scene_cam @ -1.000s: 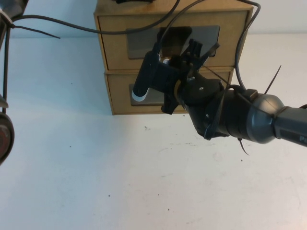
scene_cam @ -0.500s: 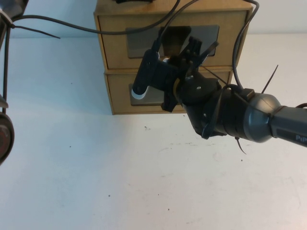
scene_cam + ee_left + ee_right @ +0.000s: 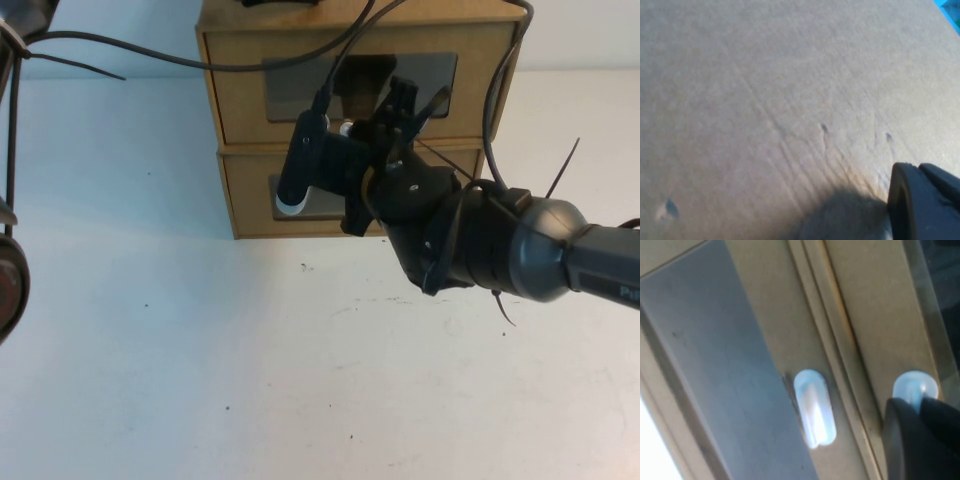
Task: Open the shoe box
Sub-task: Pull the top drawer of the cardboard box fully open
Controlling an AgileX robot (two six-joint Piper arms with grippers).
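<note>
Two tan shoe boxes stand stacked at the back of the white counter [image 3: 200,380], the upper box [image 3: 240,90] on the lower box [image 3: 245,200]; each has a grey pane in its front, and both fronts sit flush, closed. The right arm [image 3: 520,250] reaches in from the right; the right tool [image 3: 412,105] is close at the upper box's front, before its pane; whether it is apart or together I cannot tell. In the right wrist view a white knob [image 3: 813,407] lies just beside a grey window [image 3: 705,365]; a second knob [image 3: 915,386], across the seam between the boxes, is partly covered by the tool. The left tool [image 3: 925,205] hangs close over a plain tan surface [image 3: 765,100], its state not to be told; the left arm [image 3: 8,270] shows at the counter's left edge.
</note>
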